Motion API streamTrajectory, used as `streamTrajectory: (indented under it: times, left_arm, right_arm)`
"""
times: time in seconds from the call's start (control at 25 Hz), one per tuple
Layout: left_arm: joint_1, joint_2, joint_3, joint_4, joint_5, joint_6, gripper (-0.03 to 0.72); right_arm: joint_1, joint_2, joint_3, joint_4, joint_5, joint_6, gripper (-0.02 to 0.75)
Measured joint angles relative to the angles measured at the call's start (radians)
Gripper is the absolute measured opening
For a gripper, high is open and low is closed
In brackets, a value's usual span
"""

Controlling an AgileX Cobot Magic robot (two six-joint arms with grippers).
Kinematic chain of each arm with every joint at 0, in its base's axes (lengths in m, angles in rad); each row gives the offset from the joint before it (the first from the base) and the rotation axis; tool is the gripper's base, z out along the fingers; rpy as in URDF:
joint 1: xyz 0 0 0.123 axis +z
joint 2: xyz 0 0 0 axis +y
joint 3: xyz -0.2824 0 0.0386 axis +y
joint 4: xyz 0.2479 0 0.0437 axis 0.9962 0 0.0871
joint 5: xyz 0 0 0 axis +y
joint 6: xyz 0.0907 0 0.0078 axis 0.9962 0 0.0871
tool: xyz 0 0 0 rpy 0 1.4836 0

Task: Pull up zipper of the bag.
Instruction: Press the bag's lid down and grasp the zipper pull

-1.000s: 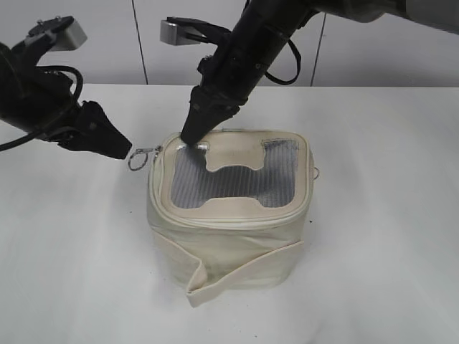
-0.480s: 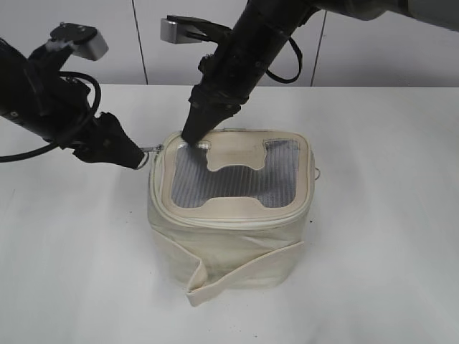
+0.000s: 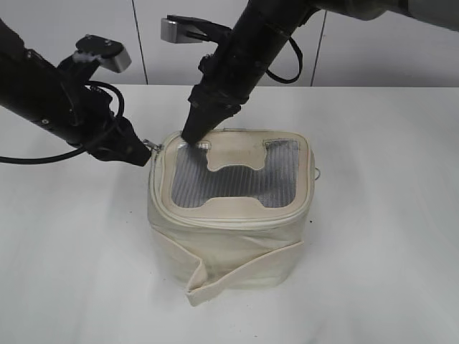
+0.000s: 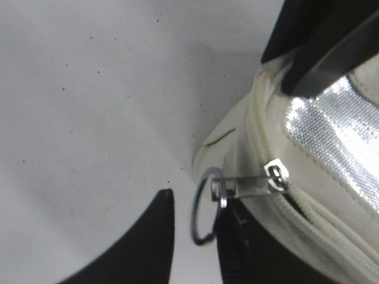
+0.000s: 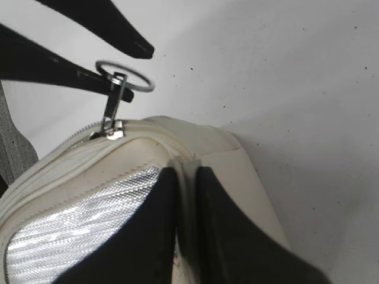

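1. The left hand (image 3: 140,153) had closed in from the side; its open fingers now bracketed the zipper (image 4: 276,175) ring.
2. The right hand (image 3: 191,134), nearly closed, pinched a fold of the bag's top edge, bracing for the pull.

Slanted frontal exterior view from above; both wrist views close on the bag's (image 3: 229,208) shared ring-pull (image 4: 205,207) corner.

A white table (image 3: 387,236) fills the exterior view from 3 to 9 o'clock. Toward 12 o'clock stands a pale grey wall (image 3: 147,43) with thin dark vertical seams. Light is soft and even.
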State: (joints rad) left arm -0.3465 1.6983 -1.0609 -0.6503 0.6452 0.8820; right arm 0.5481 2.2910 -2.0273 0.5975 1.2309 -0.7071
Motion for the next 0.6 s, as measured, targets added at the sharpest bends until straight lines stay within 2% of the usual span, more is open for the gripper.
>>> streamTrajectory:
  times: [0.12, 0.2, 0.6]
  left_arm:
    - [0.0, 0.0, -0.015, 0.005, 0.018, 0.0, 0.069]
    - [0.0, 0.0, -0.017, 0.025, 0.057, 0.0, 0.004]
    - [-0.001, -0.022, -0.021, 0.081, 0.21, -0.023, -0.003]
  right_arm:
    - [0.0, 0.0, 0.0, -0.001, 0.0, 0.001, 0.071]
    - [0.0, 0.0, 0.0, -0.001, 0.0, 0.002, 0.071]
    - [0.0, 0.0, 0.0, -0.002, 0.0, 0.006, 0.071]
